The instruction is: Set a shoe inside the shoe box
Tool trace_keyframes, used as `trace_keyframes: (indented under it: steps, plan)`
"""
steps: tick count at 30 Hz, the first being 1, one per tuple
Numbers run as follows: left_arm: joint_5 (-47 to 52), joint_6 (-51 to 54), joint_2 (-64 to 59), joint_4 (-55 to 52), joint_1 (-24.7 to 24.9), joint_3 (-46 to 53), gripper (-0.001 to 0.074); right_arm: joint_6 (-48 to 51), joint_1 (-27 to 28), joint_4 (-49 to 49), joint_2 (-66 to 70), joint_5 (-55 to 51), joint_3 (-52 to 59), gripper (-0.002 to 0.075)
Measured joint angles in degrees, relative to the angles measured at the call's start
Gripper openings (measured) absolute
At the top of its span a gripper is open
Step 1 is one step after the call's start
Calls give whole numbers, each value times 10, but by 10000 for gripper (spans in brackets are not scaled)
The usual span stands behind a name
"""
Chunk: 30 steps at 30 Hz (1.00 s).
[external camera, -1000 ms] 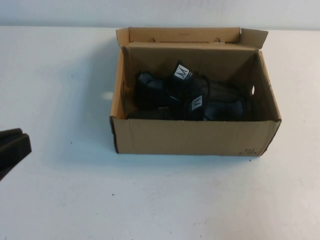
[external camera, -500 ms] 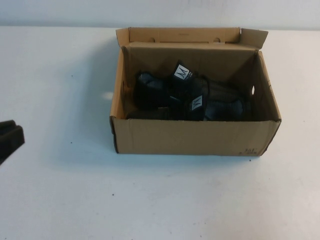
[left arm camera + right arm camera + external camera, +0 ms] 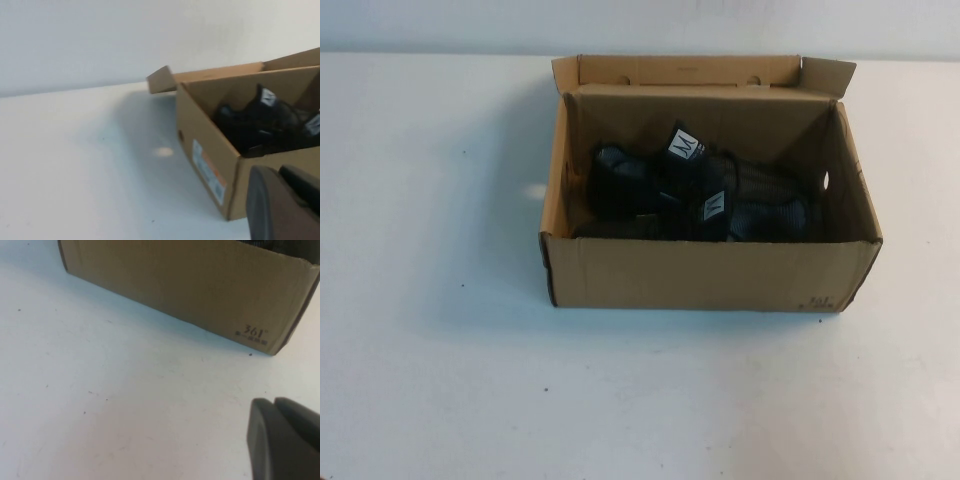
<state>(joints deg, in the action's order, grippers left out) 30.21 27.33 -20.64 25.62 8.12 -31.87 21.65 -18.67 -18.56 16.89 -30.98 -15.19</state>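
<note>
The brown cardboard shoe box [image 3: 710,275] stands open in the middle of the white table, its lid flap [image 3: 690,70] folded back. Two black knit shoes lie inside it. One shoe [image 3: 625,180] is nearer the left wall, the other shoe [image 3: 770,215] nearer the right; both show white tongue tags. Neither arm shows in the high view. In its wrist view my left gripper [image 3: 280,172] is shut and empty, off the box's left front corner [image 3: 210,150], with a shoe [image 3: 250,125] visible inside. My right gripper [image 3: 274,402] is shut and empty above the table before the box's front wall [image 3: 190,285].
The white tabletop [image 3: 440,380] surrounds the box on all sides. A white label [image 3: 207,170] is stuck on the box's left wall, and a small dark print [image 3: 255,333] marks the front wall's right corner. A pale wall rises behind the table.
My left gripper, seen at the left edge of the high view a second ago, has drawn back leftward out of that view. The box and shoes have not moved.
</note>
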Motion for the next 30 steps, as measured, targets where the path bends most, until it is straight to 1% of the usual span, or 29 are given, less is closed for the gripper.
trace_keyframes:
  steps: [6,10,12,17,25,27,30]
  plan:
    - [-111,-186,125,-144,0,157,-1,0,0,0,0,0,0,-16]
    - [-159,-258,179,-199,0,249,-1,0,0,0,0,0,0,-16]
    - [-168,-273,197,-209,0,278,-1,0,0,0,0,-1,0,-16]
    - [-174,-273,211,-233,0,330,-1,0,0,0,0,-1,0,-16]
    - [-80,-270,212,-296,0,334,-1,0,0,0,0,-1,0,-16]
    - [-79,-277,213,-299,0,334,-1,0,0,0,0,-1,0,-16]
    - [-79,-295,213,-300,12,334,-1,0,0,0,0,-1,0,-16]
